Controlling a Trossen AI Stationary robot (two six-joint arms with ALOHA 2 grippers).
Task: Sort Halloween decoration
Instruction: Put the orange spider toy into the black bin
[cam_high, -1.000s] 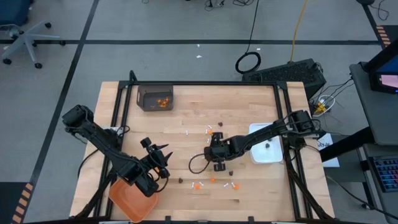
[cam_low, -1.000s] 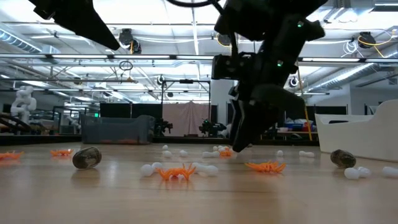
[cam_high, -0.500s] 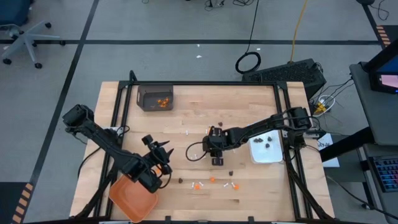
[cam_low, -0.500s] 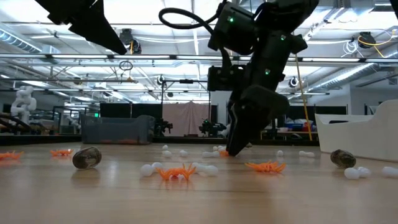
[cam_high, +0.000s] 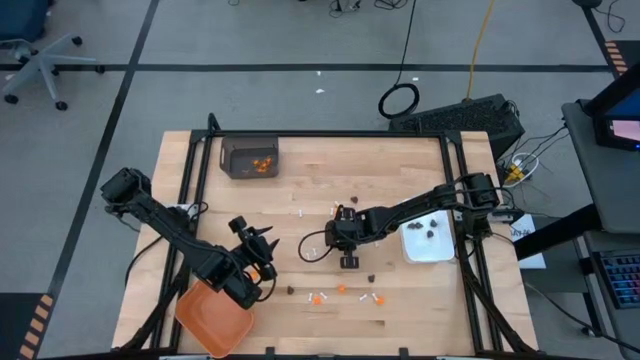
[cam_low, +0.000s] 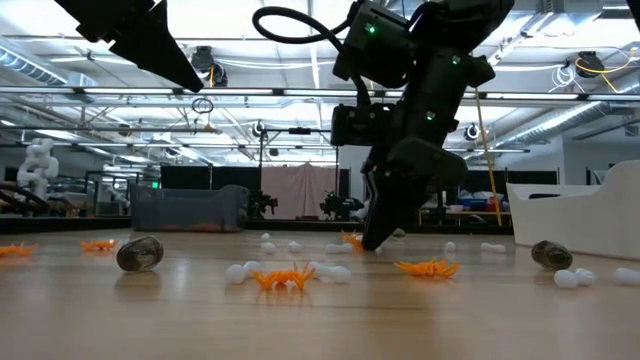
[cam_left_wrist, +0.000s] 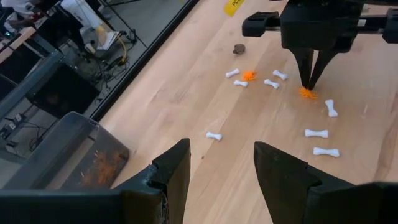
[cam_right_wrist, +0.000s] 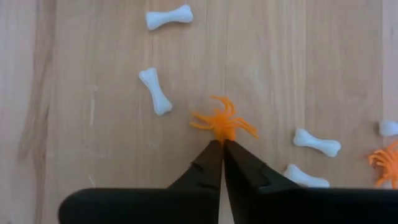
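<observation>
Near the front-left corner of the wooden worktop (cam_high: 400, 160), the left gripper (cam_high: 262, 250) is held open and empty beside the flat orange plastic tray (cam_high: 214, 318), apparently waiting. At mid-worktop, the right gripper (cam_right_wrist: 221, 151) is pinched shut on a small orange spider-shaped decoration (cam_right_wrist: 222, 122), evidently for sorting, among scattered white bone-shaped sticks (cam_right_wrist: 155, 91). Several dark pieces are seen in the white rectangular dish (cam_high: 428, 245) at the right edge. No legible writing is seen.

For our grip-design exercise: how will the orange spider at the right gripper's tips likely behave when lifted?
The orange spider looks tiny and thin-legged, so probably very light with bendy legs. The right gripper pinches only its edge, so it may slip or swing. Lying flat, it seems unlikely to roll.
</observation>
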